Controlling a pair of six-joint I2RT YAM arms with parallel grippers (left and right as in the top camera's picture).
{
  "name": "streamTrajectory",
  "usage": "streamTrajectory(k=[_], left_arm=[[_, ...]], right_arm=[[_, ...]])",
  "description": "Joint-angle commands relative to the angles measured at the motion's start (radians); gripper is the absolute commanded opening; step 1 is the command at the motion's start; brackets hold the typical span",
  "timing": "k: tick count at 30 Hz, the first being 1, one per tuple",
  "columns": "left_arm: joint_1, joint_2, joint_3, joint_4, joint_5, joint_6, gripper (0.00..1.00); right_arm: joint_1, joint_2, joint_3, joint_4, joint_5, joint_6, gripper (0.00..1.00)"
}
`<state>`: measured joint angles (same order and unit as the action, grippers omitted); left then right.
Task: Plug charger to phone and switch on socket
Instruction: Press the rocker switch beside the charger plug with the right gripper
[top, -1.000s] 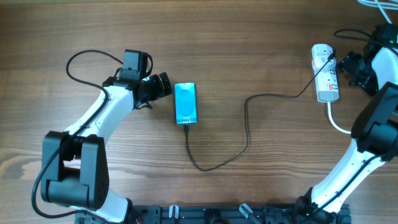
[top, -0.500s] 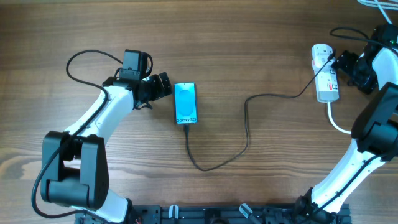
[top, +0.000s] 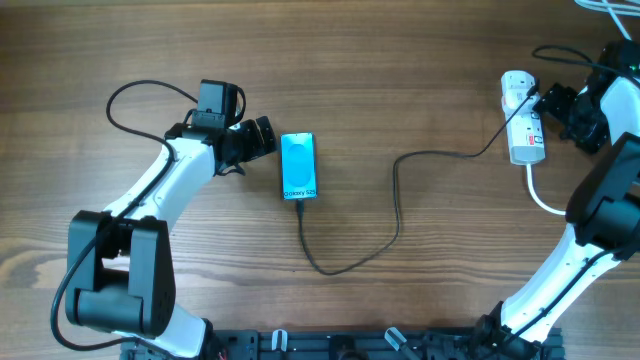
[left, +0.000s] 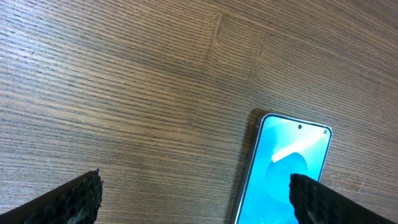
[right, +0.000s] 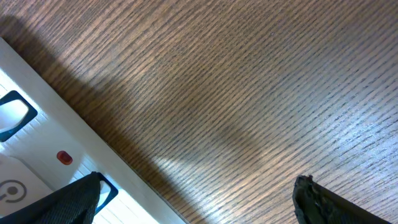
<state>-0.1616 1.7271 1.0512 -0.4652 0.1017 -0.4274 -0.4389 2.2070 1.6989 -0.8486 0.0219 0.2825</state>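
The phone (top: 299, 166) lies flat on the wooden table with its cyan screen up; the thin black charger cable (top: 396, 208) runs from its near end in a loop to the black plug in the white socket strip (top: 523, 118) at the far right. My left gripper (top: 263, 136) is open, just left of the phone's far end; the left wrist view shows the phone (left: 286, 168) under the right finger. My right gripper (top: 553, 104) is open beside the strip's right edge. The right wrist view shows the strip (right: 43, 174) with a red mark, the left finger over it.
A white cable (top: 540, 195) leaves the strip's near end and curves under the right arm. A black cable (top: 140, 95) loops behind the left arm. Bare wood lies between the phone and the strip.
My right gripper has shifted a little left toward the socket strip. The left arm, phone and cable have not moved.
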Motion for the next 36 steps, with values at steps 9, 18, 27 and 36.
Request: streamTrajectory(k=[9, 18, 27, 36], left_arm=[[0.002, -0.013, 0.010, 0.001, -0.006, 0.002, 1.00], [0.002, -0.013, 0.010, 0.001, -0.006, 0.002, 1.00], [0.002, -0.013, 0.010, 0.001, -0.006, 0.002, 1.00], [0.002, -0.013, 0.010, 0.001, -0.006, 0.002, 1.00]], right_arm=[[0.013, 0.023, -0.006, 0.007, -0.042, 0.000, 1.00], [0.013, 0.023, -0.006, -0.022, -0.089, 0.006, 1.00], [0.013, 0.023, -0.006, -0.044, -0.113, 0.006, 1.00], [0.013, 0.023, -0.006, -0.055, -0.057, 0.005, 1.00]])
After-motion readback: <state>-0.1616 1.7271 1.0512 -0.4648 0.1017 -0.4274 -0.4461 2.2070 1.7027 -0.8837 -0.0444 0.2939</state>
